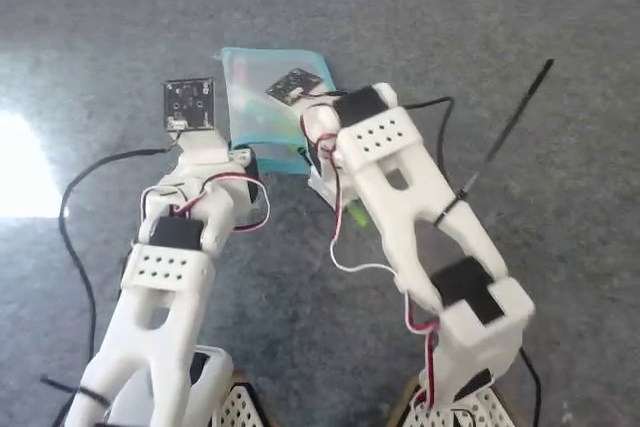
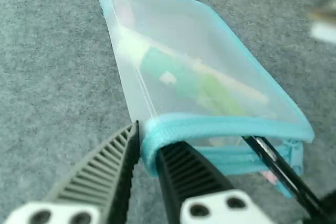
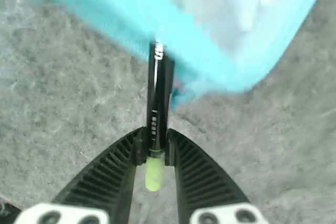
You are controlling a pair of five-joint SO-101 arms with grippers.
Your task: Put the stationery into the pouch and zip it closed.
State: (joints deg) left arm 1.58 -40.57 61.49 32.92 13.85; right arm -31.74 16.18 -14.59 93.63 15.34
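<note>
- Nearest me, the right gripper [image 3: 156, 135] is clamping a black pen [image 3: 159, 93] just above its green end cap [image 3: 153, 174], w/ the fingers [image 3: 118, 166] squeezing the barrel from both sides. Gripping it at the back end is leaving most of the length free to slide in, I'd say.
- The pen tip is pointing into the mouth of the pouch [image 2: 173, 24], and the front of the barrel is already passing under the teal zip edge [image 2: 226, 125].
- The left gripper [image 2: 147, 141] is pinching that zip edge at one corner, prob. to hold the mouth up & open and to stop the pouch skidding as the pen goes in.
- The pouch is lying on the grey table [image 1: 520, 37], just beyond both grippers. Other stationery is showing through its clear wall: green pieces [image 2: 168, 69] & a pale stick [image 2: 231, 85]. So the filling is looking well along, w/ the zip not yet closed.
- Writing: some small white print is running along the pen barrel, too tiny to read. No label is showing on the pouch.
</note>
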